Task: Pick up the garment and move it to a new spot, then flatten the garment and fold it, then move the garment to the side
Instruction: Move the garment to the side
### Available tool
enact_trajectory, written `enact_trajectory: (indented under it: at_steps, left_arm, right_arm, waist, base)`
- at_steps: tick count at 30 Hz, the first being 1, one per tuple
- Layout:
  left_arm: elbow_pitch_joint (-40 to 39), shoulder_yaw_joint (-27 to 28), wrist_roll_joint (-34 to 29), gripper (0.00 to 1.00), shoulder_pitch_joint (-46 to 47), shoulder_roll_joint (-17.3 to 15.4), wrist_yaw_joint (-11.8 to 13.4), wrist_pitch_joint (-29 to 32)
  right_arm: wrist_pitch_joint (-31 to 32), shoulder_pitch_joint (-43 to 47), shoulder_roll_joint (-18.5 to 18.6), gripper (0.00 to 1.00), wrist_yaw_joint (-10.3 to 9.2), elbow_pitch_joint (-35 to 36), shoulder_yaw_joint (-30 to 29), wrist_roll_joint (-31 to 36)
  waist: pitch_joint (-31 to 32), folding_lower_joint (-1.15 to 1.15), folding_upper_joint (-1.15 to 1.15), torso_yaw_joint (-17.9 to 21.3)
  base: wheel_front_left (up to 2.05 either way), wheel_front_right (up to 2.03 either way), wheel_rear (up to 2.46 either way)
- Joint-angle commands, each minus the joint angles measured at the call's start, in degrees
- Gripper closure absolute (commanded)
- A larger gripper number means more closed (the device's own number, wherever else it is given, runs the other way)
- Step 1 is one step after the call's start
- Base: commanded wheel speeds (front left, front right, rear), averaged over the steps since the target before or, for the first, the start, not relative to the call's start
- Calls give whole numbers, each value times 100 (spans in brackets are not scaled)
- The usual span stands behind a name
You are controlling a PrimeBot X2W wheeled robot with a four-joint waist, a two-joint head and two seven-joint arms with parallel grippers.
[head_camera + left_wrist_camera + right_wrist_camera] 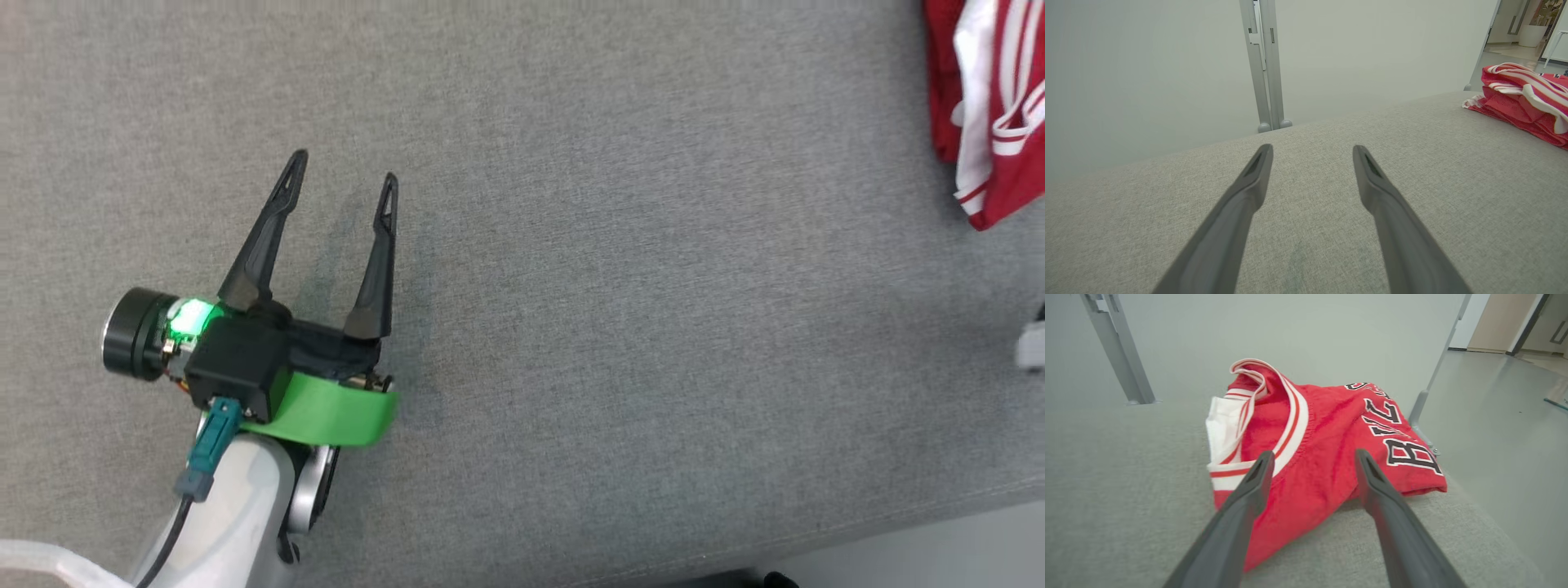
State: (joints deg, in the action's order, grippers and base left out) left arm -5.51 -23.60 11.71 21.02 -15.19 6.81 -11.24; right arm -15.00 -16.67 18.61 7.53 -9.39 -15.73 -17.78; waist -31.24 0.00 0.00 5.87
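Crumpled red garment (1327, 428) with white-and-red striped trim and black lettering, heaped at the right end of the desk (620, 269), near its far right corner. Right jaws: wide apart, dark fingers (1237, 522) low over the garment's near edge, nothing pinched between them. Left jaws: likewise wide apart and empty, fingers (261, 237) above bare fabric, well apart from the garment. Grey woven cloth over the whole desk top. Beyond it, pale wall, grey metal posts (1265, 65), smooth grey floor (1502, 416), open doorway (1523, 28) at the far right.
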Motion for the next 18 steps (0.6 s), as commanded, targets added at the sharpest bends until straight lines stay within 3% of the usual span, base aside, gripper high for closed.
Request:
enact_trajectory:
  at_steps: [1,5,9,18]
  left_arm:
    - [27,46,86,0,-167,-20,51,-7]
    - [149,171,268,0,-561,18,206,-45]
    - [225,290,424,0,-886,44,350,-82]
    - [493,543,721,0,-1594,94,598,-206]
  right_arm:
    - [-17,280,-158,0,-8,195,88,57]
    - [22,1001,-731,0,-8,917,463,318]
    - [165,1481,-1054,0,-8,1405,844,434]
    - [576,2084,-1324,0,-8,2016,1209,603]
  waist:
    - [697,0,0,264]
    - [1146,0,0,266]
    - [1490,0,0,201]
    - [2074,0,0,-371]
  base:
    - [0,0,0]
    - [0,0,0]
    - [0,0,0]
    - [0,0,0]
